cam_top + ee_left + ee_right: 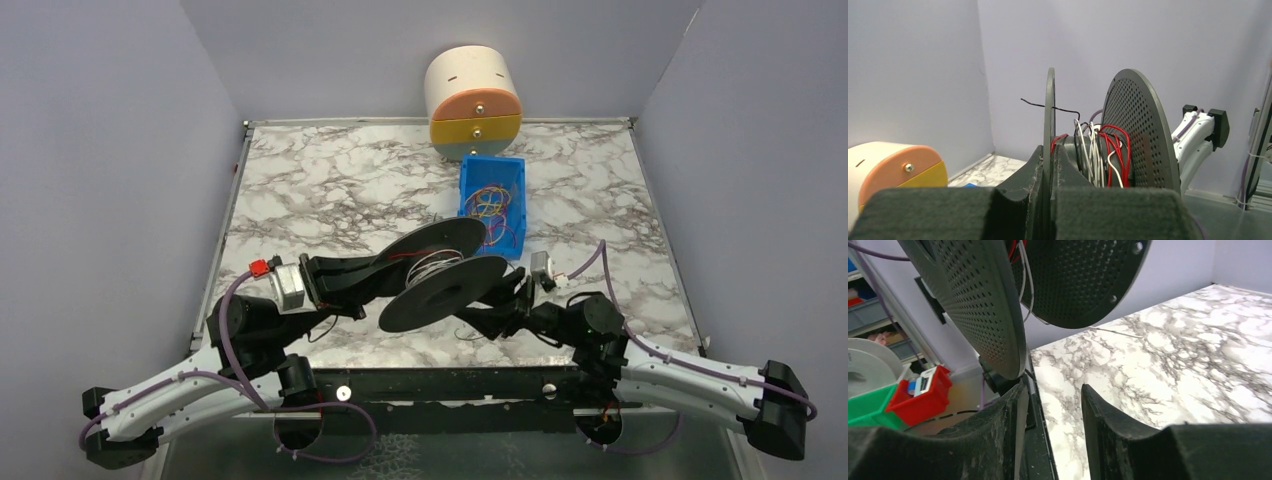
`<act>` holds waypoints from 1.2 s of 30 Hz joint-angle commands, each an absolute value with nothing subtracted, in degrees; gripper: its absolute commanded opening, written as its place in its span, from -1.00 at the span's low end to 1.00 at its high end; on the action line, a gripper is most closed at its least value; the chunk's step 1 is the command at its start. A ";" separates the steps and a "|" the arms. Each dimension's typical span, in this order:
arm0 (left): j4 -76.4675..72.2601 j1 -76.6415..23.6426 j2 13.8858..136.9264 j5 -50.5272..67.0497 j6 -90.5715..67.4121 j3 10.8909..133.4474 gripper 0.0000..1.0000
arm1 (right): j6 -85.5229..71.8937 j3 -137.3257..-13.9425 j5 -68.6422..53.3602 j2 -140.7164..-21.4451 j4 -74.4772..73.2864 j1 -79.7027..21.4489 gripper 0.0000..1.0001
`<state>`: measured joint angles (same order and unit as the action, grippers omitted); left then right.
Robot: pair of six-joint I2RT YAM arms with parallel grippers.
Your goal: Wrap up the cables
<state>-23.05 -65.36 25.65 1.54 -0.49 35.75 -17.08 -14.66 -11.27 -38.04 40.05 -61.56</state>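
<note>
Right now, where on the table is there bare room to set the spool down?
Bare: the back-left table, between its left edge and the blue bin, and the strip right of the bin. Crowded: the middle front, where the left gripper and right gripper meet at the spool.

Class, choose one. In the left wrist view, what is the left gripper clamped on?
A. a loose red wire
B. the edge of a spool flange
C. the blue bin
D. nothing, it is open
B: the left gripper has its fingers pressed on both sides of the thin spool flange, seen edge-on.
</note>
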 commanded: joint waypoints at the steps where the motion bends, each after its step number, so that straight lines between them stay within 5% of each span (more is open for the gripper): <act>1: -25.19 -65.30 24.11 -1.71 1.42 37.26 -1.00 | -16.41 -12.88 -5.29 -34.15 34.55 -61.84 0.00; 17: -18.12 -65.35 23.27 -14.89 6.93 38.47 -1.00 | -18.66 -12.57 12.30 -24.03 17.78 -61.86 0.09; 36: -9.01 -65.36 41.87 -58.98 22.11 47.73 -1.00 | -22.05 -18.43 24.49 -28.55 4.46 -61.86 0.11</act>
<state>-6.98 -65.36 38.61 -43.92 15.11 43.94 -21.06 -16.64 21.41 -27.79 6.85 -61.56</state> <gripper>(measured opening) 0.037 0.557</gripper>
